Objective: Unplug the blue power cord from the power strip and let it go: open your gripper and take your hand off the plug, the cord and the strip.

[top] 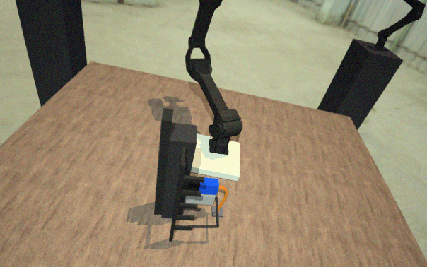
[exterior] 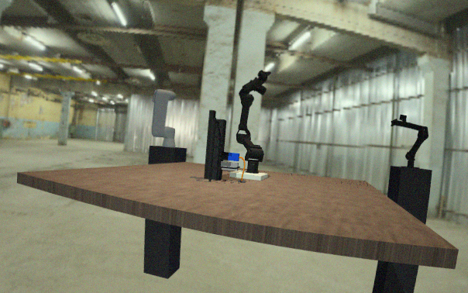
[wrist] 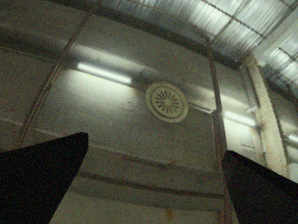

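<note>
Power strip: a tall dark block (top: 173,169) standing upright on the table (top: 300,184), left of centre in the top view, with short dark prongs sticking out of its right face.
Blue plug: the blue plug (top: 209,186) sits against that face at about 3 o'clock from the strip's middle; by the look of it, it is seated in its socket, so the unplugging is not done.
Neighbours: a grey plug (top: 201,200) lies just below the blue one, and an orange cord (top: 223,198) loops down beside them. Which cord belongs to the blue plug is too small to tell.
Arm: its base stands on a pale plate (top: 226,164) at about 1 o'clock from the blue plug, and the arm folds upward and away.
Gripper: the gripper (wrist: 156,183) points up at the hall ceiling, with its dark fingers spread wide and nothing between them, well apart from plug and strip.
Left to do: judging from this, everything: reach, grasp, pull free, release, withdraw.
</note>
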You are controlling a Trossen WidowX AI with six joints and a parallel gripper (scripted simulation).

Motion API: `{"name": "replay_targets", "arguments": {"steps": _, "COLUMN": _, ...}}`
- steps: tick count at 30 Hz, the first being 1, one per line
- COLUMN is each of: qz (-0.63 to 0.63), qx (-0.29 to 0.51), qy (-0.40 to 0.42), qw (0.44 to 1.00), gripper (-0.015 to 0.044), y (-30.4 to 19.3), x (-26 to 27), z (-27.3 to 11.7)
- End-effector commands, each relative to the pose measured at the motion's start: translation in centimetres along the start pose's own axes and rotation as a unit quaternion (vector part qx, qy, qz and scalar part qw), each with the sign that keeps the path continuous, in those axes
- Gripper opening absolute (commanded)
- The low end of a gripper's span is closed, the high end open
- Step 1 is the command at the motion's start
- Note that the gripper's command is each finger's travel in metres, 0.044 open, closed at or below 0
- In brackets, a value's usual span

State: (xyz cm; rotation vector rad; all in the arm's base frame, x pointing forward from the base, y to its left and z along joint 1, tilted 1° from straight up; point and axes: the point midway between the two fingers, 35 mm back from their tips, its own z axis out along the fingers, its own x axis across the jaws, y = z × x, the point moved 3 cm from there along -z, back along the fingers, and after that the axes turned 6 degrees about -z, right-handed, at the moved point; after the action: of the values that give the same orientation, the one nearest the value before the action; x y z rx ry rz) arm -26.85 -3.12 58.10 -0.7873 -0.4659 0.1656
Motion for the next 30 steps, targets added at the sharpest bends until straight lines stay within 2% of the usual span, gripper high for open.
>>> {"name": "replay_targets", "arguments": {"steps": 1, "qz": 0.001, "qx": 0.000, "qy": 0.002, "qw": 1.000, "gripper": 0.0374, "y": 0.0, "x": 0.1, "z": 0.0}}
{"name": "replay_targets", "arguments": {"steps": 4, "qz": 0.023, "qx": 0.004, "qy": 0.025, "qw": 0.999, "gripper": 0.0295, "y": 0.1, "x": 2.0, "z": 0.4}}
{"name": "replay_targets", "arguments": {"steps": 9, "qz": 0.101, "qx": 0.023, "qy": 0.117, "qw": 0.988, "gripper": 0.0164, "y": 1.0, "x": 9.3, "z": 0.9}}
{"name": "replay_targets", "arguments": {"steps": 19, "qz": 0.234, "qx": 0.061, "qy": 0.321, "qw": 0.916, "gripper": 0.0160, "y": 4.5, "x": 24.3, "z": -1.9}}
{"name": "replay_targets", "arguments": {"steps": 30, "qz": 0.342, "qx": 0.098, "qy": 0.548, "qw": 0.757, "gripper": 0.0160, "y": 11.0, "x": 37.6, "z": -10.9}}
